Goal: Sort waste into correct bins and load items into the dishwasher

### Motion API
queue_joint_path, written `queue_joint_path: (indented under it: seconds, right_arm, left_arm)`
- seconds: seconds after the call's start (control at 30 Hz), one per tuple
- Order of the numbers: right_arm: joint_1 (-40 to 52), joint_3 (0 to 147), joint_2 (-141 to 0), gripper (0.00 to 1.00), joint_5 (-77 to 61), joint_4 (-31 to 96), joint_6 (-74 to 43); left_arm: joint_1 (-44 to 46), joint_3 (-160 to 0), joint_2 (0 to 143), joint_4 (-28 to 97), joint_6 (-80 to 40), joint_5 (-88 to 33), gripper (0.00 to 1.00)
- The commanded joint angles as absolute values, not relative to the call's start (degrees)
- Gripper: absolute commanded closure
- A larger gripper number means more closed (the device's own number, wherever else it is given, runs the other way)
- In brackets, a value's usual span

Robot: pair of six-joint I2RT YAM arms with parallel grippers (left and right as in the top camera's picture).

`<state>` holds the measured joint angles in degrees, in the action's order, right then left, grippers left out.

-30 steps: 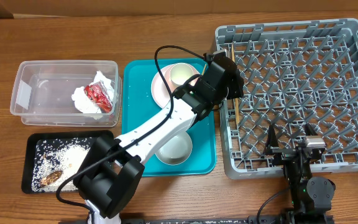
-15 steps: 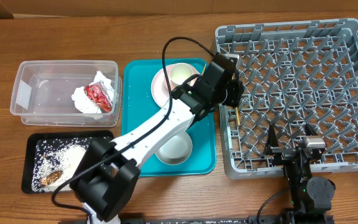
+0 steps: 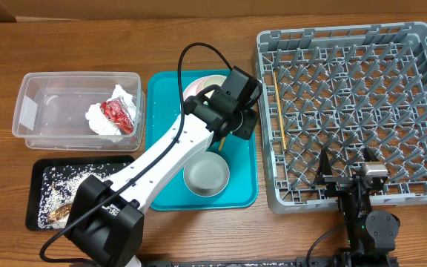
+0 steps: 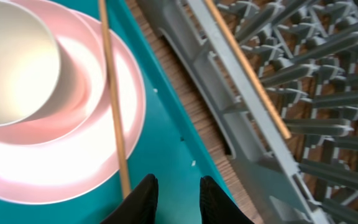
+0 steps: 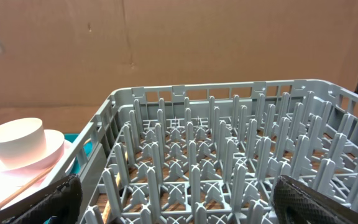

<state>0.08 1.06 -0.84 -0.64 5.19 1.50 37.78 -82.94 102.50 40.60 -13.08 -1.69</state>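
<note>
Fingers (image 4: 146, 194) of my left gripper (image 4: 176, 198) stand a narrow gap apart, with nothing between them and only the teal serving tray (image 3: 242, 182) beneath. My left arm reaches from the near-left corner of the table diagonally across that tray. The wrist is bent down over the tray's far-right part, close beside the dish rack (image 3: 421, 111).

One chopstick (image 4: 112, 106) lies across the pink plate (image 4: 73, 155), its near end just left of my fingertip. The cream cup (image 4: 11, 62) sits on that plate. The second chopstick (image 3: 278, 107) lies inside the rack along its left wall. The bowl (image 3: 206, 176) rests on the near part of the teal tray.

By the left edge, the clear tub (image 3: 32, 89) holds the napkin (image 3: 101, 122) and the red wrapper (image 3: 117, 111). The black tray (image 3: 39, 215) nearer me holds the crumbs (image 3: 73, 182).

My right gripper (image 5: 176, 186) is at the near-right corner, spread wide and empty, facing the rack.
</note>
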Motion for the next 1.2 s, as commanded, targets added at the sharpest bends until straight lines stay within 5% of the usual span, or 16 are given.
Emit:
queue_joint_path:
  seconds: [0.0,0.4,1.17]
  right_arm:
    - [-0.03,0.47,-0.23,0.0,-0.75,4.82,1.56]
    - [-0.03,0.47,-0.23,0.0,-0.75,4.82,1.56]
    - [-0.03,0.47,-0.23,0.0,-0.75,4.82,1.56]
  left_arm:
    - [37.78,-82.21,104.55,40.51,-11.6,2.07,0.74]
    - [36.62,-82.21,114.41,39.31,-12.62,4.89,0.8]
    - [35.59,-82.19,117.34,36.34,-13.98,6.87,0.72]
